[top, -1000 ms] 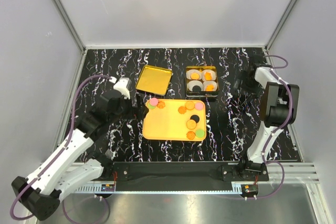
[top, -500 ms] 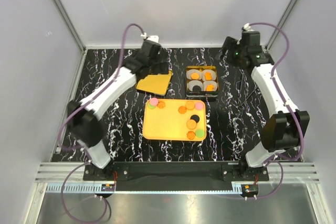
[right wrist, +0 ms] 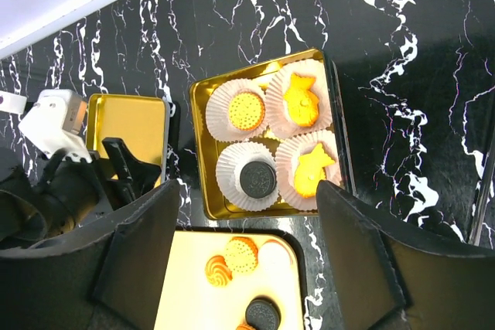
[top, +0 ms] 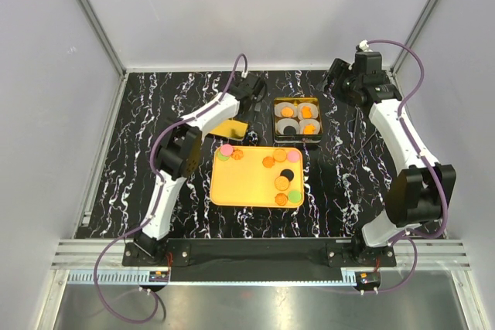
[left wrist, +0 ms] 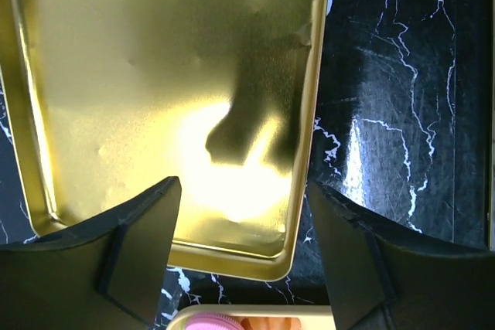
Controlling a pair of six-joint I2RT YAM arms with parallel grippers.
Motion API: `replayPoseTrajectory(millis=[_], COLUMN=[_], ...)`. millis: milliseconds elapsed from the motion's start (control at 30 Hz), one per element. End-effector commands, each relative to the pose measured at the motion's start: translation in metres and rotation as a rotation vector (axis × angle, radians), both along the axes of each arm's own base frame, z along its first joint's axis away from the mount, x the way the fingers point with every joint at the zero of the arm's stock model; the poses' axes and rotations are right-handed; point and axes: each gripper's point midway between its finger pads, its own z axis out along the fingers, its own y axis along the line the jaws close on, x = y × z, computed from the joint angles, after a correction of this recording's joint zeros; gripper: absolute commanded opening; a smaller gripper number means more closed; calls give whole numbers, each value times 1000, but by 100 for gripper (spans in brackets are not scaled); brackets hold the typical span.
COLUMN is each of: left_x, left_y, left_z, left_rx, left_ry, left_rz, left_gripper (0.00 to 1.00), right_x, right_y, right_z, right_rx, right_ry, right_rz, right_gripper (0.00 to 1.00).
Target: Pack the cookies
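Black marbled table (top: pixel 348 191), left gripper (left wrist: pixel 244 185) spread above gold lid (left wrist: pixel 155 75), right gripper (right wrist: pixel 247 187) spread above cookies (right wrist: pixel 246 111)

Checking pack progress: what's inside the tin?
Four paper cups fill the tin, one of the cookies in each: an orange disc, two orange fish, a black disc. The tin floor under the cups is hidden.

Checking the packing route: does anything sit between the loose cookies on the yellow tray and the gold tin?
Nothing visible does. Only bare table separates the flat yellow tray of round cookies from the open gold metal tin. Its gold lid lies to the left, below the left gripper. All four white paper cups hold cookies.
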Motion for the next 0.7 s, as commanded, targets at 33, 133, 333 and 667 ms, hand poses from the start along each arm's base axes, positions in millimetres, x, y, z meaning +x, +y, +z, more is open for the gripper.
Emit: replayPoseTrajectory(millis=[33,133,333,667], left_x=[16,18,20,25], left_y=[-19,-26,-33,-36], left_z=[12,3,-13,-20], left_rx=[-75,-86,-84,-98], left_ry=[-77,-71,-49,-47], left_rz=[-28,-36,-38,-38], left_gripper=[69,66,55,17], right_x=[1,0,-3,-2], right_y=[4,5,3,4], right_z=[35,33,33,29], right_rx=[32,35,23,24], right_ry=[-96,-91,-91,-85], right_rz=[19,22,17,23], right_gripper=[78,77,77,77])
